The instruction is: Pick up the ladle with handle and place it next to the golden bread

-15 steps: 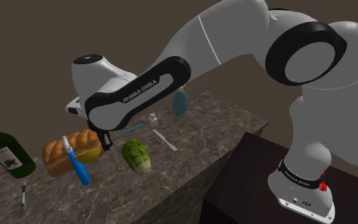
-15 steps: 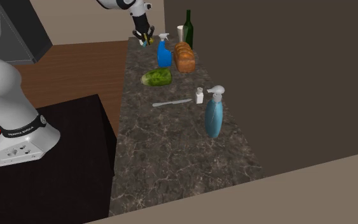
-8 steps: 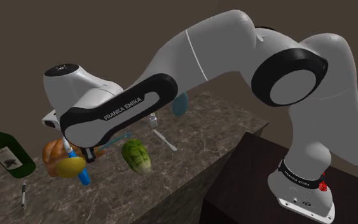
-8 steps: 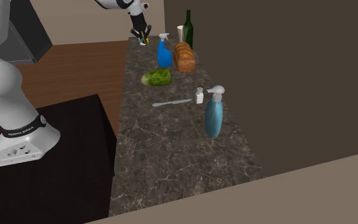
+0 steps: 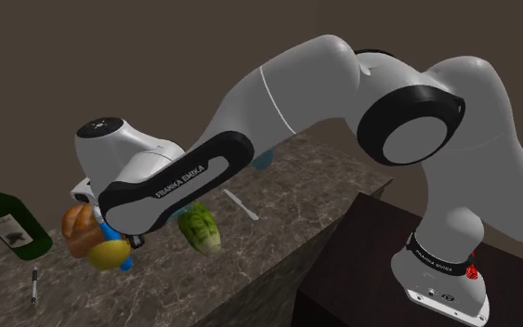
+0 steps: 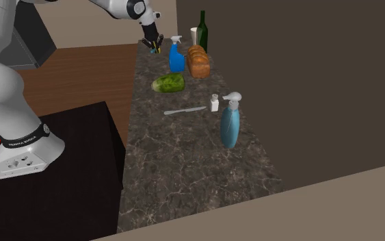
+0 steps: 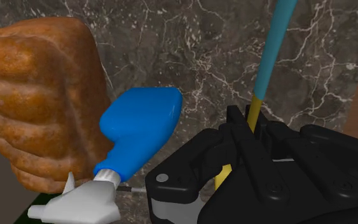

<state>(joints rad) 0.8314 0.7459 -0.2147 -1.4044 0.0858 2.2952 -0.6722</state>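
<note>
— Where's the yellow-bowled, teal-handled ladle (image 5: pixel 109 253)?
— Lower left of the shoulder view, its bowl just beside the golden-brown ridged bread loaf (image 5: pixel 75 226) and the blue plastic spray bottle (image 7: pixel 139 130).
— And the black two-finger gripper (image 6: pixel 154 45)?
— Clamped on the ladle's handle, above the dark marble counter (image 6: pixel 184 157).

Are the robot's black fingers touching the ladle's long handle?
Touching. The wrist view shows the black fingers clasping the thin handle of the teal-and-yellow ladle between them.
</note>
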